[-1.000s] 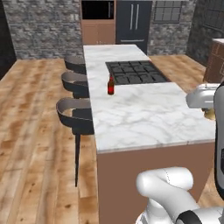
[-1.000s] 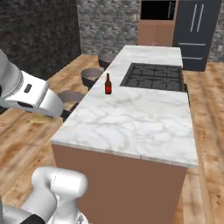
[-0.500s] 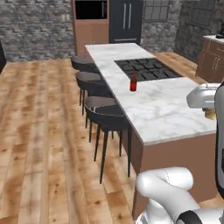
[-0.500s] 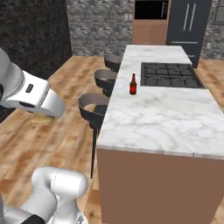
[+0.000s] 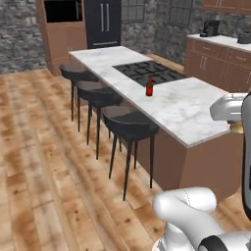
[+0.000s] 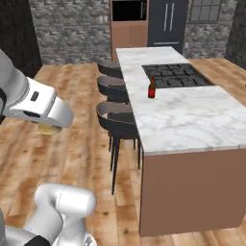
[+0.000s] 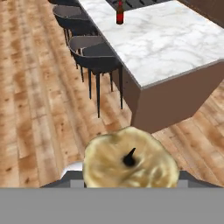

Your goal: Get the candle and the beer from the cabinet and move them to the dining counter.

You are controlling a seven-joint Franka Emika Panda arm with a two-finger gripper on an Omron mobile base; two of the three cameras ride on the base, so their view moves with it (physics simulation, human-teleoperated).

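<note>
Here the gripper [image 7: 127, 175] is clamped around the candle [image 7: 130, 159], carried in the air over the wood floor [image 7: 39, 109] short of the dining counter [image 7: 170, 48]. The beer [image 5: 149, 87] stands upright on that counter, just beside the cooktop [image 5: 147, 72]

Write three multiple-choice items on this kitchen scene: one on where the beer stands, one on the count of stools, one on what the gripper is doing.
1. Where does the beer stand?
A. On the floor
B. On the dining counter, beside the cooktop
C. On a stool

2. How many stools line the dining counter?
A. One
B. Three
C. Five

3. What is the gripper doing?
A. Holding the candle
B. Holding the beer
C. Pressing on the cooktop

Answers:
1. B: the bottle stands upright on the marble by the black burners.
2. B: three dark seats stand in a row.
3. A: the gold-tan candle sits at the gripper in the hand view.
</note>
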